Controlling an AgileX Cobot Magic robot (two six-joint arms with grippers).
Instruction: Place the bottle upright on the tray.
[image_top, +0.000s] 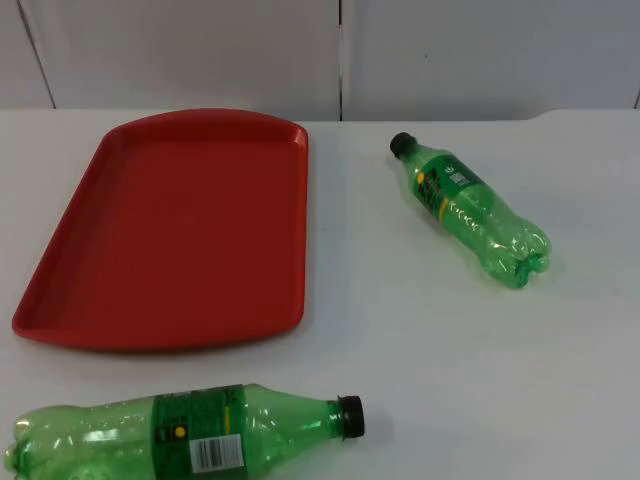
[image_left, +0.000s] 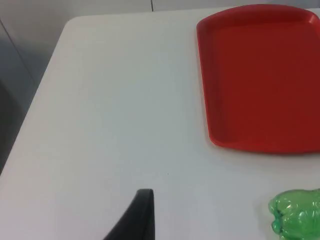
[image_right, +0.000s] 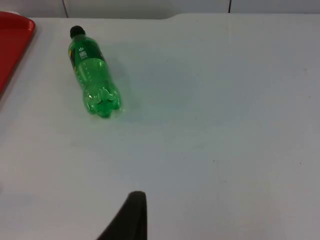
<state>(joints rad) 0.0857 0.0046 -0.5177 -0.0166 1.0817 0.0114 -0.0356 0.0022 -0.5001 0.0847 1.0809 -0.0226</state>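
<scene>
A red tray (image_top: 170, 230) lies flat on the left half of the white table, with nothing on it. Right of it a small green bottle (image_top: 468, 208) lies on its side, black cap toward the back wall. A larger green bottle (image_top: 190, 432) lies on its side at the table's front edge, cap pointing right. My left gripper (image_left: 142, 215) waits over bare table beside the tray (image_left: 260, 75), near the large bottle's base (image_left: 297, 215). My right gripper (image_right: 132, 217) waits well apart from the small bottle (image_right: 92, 75), which lies past it beside the tray's corner (image_right: 12, 40).
The grey partition wall (image_top: 200, 50) closes off the back of the table. The table's left edge (image_left: 45, 90) runs close to the left gripper. White table top (image_top: 480, 380) stretches between the two bottles.
</scene>
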